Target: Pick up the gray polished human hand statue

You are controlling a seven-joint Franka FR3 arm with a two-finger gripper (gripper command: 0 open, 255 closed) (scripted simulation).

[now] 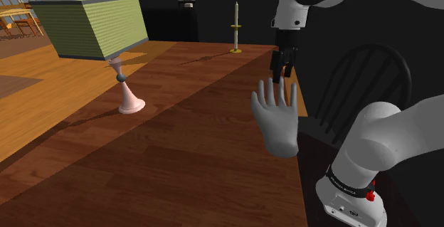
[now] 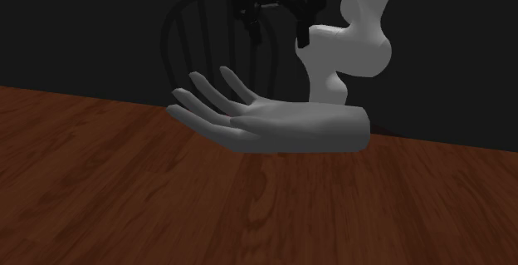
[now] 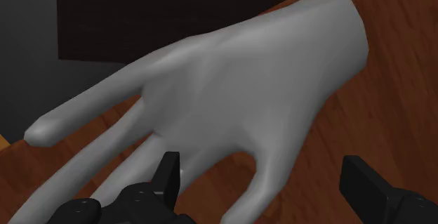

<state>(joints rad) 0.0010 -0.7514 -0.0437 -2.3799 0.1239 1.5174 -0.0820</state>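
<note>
A grey human hand statue [image 1: 276,119] lies flat on the brown wooden table [image 1: 178,154], close to the edge by the arm. Its fingers point away from the stand. In the second exterior view the statue [image 2: 282,126] rests with its wrist stub toward that view's right. My black gripper [image 1: 282,65] hangs above the statue's finger end, open and holding nothing. The wrist view looks down on the statue [image 3: 231,96], and the gripper [image 3: 267,187] has its two fingers spread wide over the thumb side without touching it.
A lamp with a green shade [image 1: 96,26] and pink foot [image 1: 131,104] stands on the table at the shoulder view's left. A candlestick [image 1: 235,26] stands at the far edge. A dark round-backed chair [image 1: 363,83] sits beyond the table edge, behind the arm.
</note>
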